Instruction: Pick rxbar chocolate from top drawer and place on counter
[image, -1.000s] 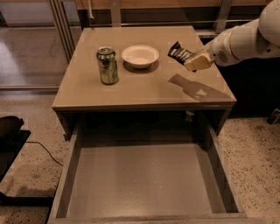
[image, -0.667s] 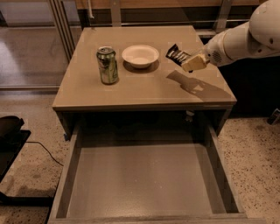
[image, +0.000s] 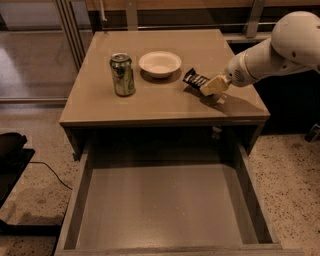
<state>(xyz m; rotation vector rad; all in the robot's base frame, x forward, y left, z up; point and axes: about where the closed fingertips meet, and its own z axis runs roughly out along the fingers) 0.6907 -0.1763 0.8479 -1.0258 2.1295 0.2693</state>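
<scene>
Dropping lower than a second ago, white robot arm is carrying the bar down near the right edge of the square tan counter. Wide grey top drawer is hanging open below the front edge. Cream two-finger gripper is clamping one end of the flat black-wrapped rxbar chocolate, just above or touching the surface. Judging it light, slightly bendy, slick-wrapped; pinching across its narrow width is looking safest.

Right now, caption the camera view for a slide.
Gripper holds the rxbar chocolate over the counter near a white bowl and green can; top drawer open.
</scene>
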